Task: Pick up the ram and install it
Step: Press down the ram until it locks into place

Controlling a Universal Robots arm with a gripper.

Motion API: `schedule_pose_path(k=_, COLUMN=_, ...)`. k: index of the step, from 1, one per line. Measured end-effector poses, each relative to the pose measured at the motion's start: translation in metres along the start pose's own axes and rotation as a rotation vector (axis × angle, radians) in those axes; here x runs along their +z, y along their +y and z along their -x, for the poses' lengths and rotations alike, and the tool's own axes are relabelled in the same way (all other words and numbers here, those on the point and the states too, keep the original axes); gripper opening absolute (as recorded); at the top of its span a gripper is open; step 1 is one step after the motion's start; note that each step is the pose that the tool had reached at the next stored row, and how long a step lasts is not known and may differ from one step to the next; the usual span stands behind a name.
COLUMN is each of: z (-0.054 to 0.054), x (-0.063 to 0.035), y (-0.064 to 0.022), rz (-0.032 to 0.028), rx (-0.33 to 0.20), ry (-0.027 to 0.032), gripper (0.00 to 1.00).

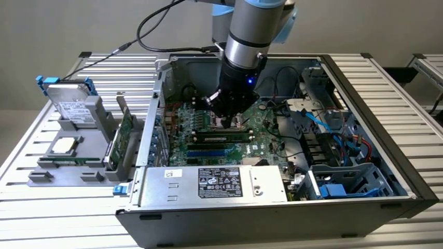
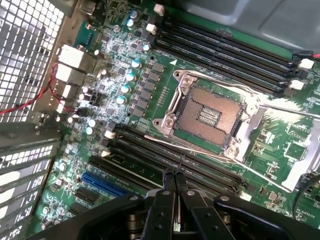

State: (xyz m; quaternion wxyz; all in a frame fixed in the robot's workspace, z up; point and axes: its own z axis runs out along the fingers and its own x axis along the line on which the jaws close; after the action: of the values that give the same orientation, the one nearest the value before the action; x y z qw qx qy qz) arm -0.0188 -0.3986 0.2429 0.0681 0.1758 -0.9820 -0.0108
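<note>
The end effector [image 1: 227, 120] sits inside the open computer case [image 1: 387, 129], in the upper middle of the exterior view, low over the motherboard [image 1: 207, 116]. In the wrist view its two black fingers [image 2: 165, 197] are pressed together with no gap, tips side by side, and nothing is held between them. The tips stand over the lower bank of memory slots [image 2: 150, 160], just at the long black strips there; whether they touch cannot be told.

The ram [image 1: 221, 138] lies seated in a slot on the motherboard, in the middle of the exterior view, just below the end effector. It shows as a long narrow dark stick running left to right, with light clips at its ends. Its chips and label cannot be made out from here. Blue slots [image 1: 207, 153] lie just below it.

In the wrist view the empty CPU socket [image 2: 207, 114] with its metal frame sits at centre right, between the upper bank of slots [image 2: 225, 55] and the lower bank. A blue connector [image 2: 102, 184] shows at lower left, and rows of round capacitors [image 2: 129, 77] fill the upper left.

At the left of the exterior view, on the slatted table [image 1: 41, 218], a grey holder [image 1: 66, 168] carries a silver hard drive [image 1: 69, 106] with blue clips and an upright green card [image 1: 123, 137]. The power supply [image 1: 215, 184] with its label lies at the lower centre of the case.
</note>
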Motion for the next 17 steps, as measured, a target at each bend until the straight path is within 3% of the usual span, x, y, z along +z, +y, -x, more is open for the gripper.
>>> schedule_pose_path(k=4, z=0.0001, x=0.0003, y=0.0000, rz=0.0022, rx=0.043, ry=-0.0102, gripper=0.10)
schedule_pose_path(k=7, z=0.0003, x=0.0019, y=-0.0001, rz=-0.0022, rx=0.150, ry=-0.0292, gripper=0.10)
schedule_pose_path(k=13, z=0.0003, x=0.0022, y=0.0000, rz=-0.0043, rx=0.225, ry=-0.0308, gripper=0.10)
schedule_pose_path(k=17, z=0.0000, x=0.0010, y=0.0000, rz=-0.0215, rx=0.246, ry=-0.0274, gripper=0.10)
